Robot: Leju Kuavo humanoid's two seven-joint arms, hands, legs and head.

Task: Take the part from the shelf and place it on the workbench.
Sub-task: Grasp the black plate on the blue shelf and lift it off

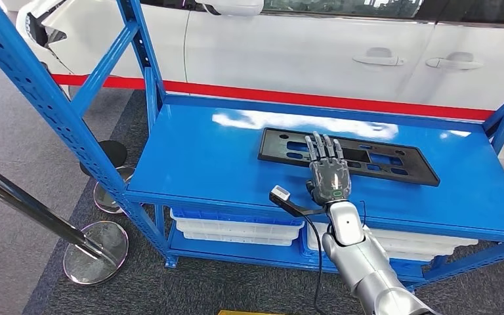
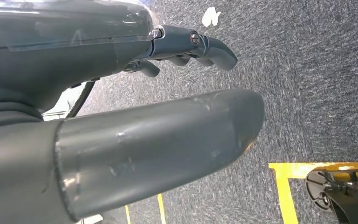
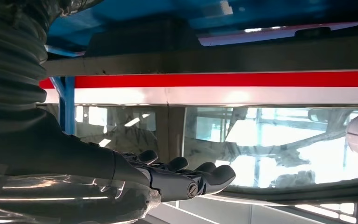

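The flat black part [image 1: 348, 157] lies on the top of the blue shelf [image 1: 203, 164], towards its back edge. The right hand [image 1: 329, 169] is stretched out flat above the part's middle, fingers straight and slightly spread, gripping nothing. The left hand [image 2: 121, 93] hangs over grey carpet [image 2: 307, 70], fingers loose, empty. Behind the shelf stands a white car [image 1: 315, 52].

glossy blue painted metal shelf [image 1: 236, 164], matt black plastic part [image 1: 367, 161] lying on it, shiny chrome stanchion base [image 1: 95, 252] beside shelf, rough grey carpet [image 1: 13, 157]
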